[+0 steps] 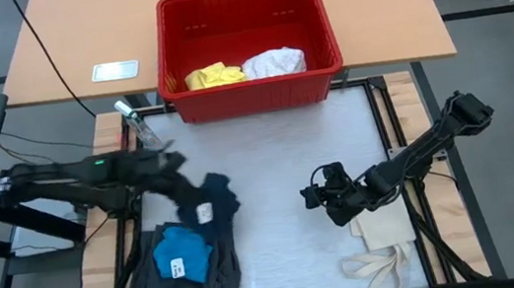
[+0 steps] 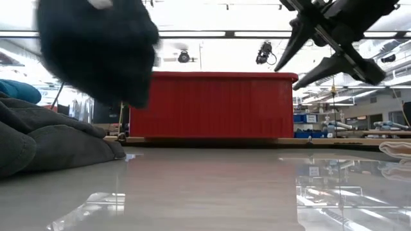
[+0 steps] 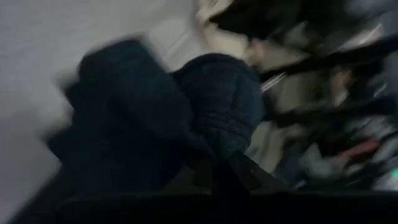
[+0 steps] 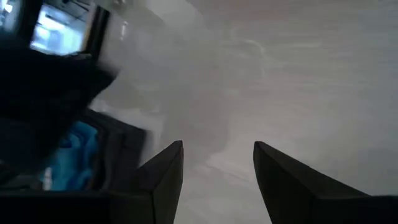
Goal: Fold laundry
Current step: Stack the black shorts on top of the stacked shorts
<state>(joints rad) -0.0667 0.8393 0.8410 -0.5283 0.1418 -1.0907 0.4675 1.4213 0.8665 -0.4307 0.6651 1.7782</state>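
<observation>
Left claw [image 1: 185, 178]: clamped on navy cloth [image 1: 210, 202], lifted off tabletop [image 1: 279, 161].
Right claw [image 1: 315, 194]: fingers apart, empty, right of the grey shorts [image 1: 170, 280].

One camera hangs above and looks straight down on the whole table [image 1: 283, 190], with the red basket [image 1: 246, 46] at its far edge. Another sits at tabletop height, looking level across the surface at that same basket [image 2: 212, 106] and the room behind. The left wrist camera is pressed close against a navy garment [image 3: 155, 118], the one lifted in the overhead view [image 1: 207, 202]. The right wrist camera looks down past its own fingers [image 4: 165, 177] at bare tabletop.
</observation>
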